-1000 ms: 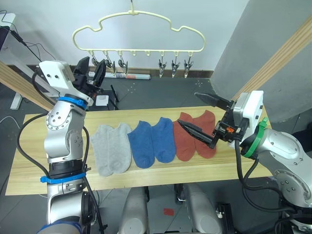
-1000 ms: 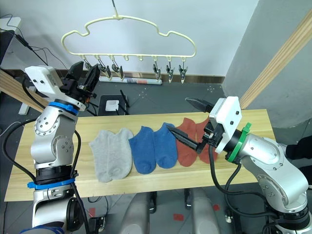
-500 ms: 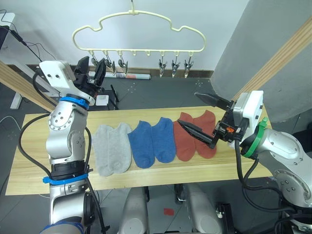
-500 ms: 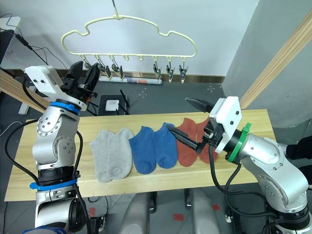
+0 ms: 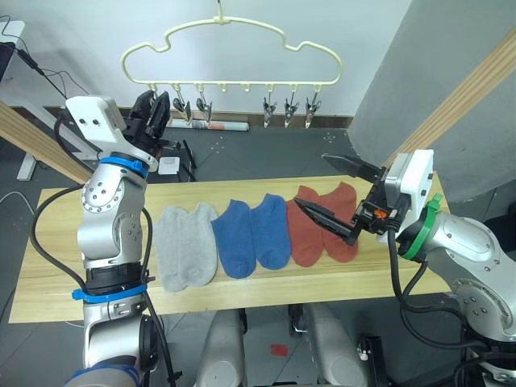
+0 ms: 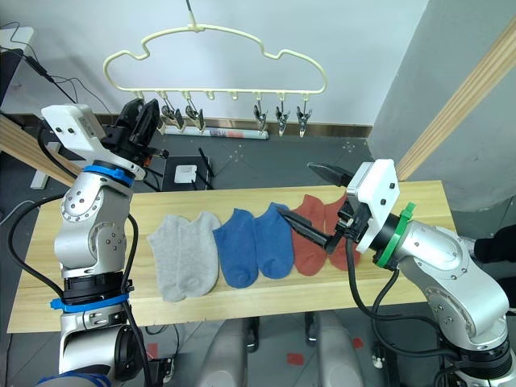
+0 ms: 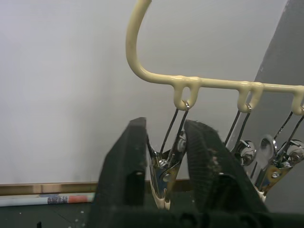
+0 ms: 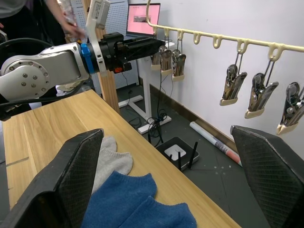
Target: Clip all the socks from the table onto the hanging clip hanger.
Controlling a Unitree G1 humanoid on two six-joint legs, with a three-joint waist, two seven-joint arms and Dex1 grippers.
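Observation:
Three pairs of socks lie side by side on the table (image 5: 48,266): grey (image 5: 185,246), blue (image 5: 251,235) and rust red (image 5: 305,242). The pale yellow clip hanger (image 5: 234,82) hangs behind the table with several metal clips along its bottom bar. My left gripper (image 5: 155,109) is raised to the leftmost clip (image 7: 164,175), and its fingers press that clip's handles from both sides. My right gripper (image 5: 311,179) stands wide open high above the table, with one finger in front of the red pair in my view and nothing held.
Slanted wooden rails stand at the far left (image 5: 32,141) and far right (image 5: 459,97). A black router (image 5: 168,165) and cables lie on the floor behind the table. A person (image 8: 61,19) stands beyond the table's left end near a monitor (image 8: 142,16).
My left gripper's fingers have closed in from a wide spread onto the leftmost clip. The right arm and the socks have not moved.

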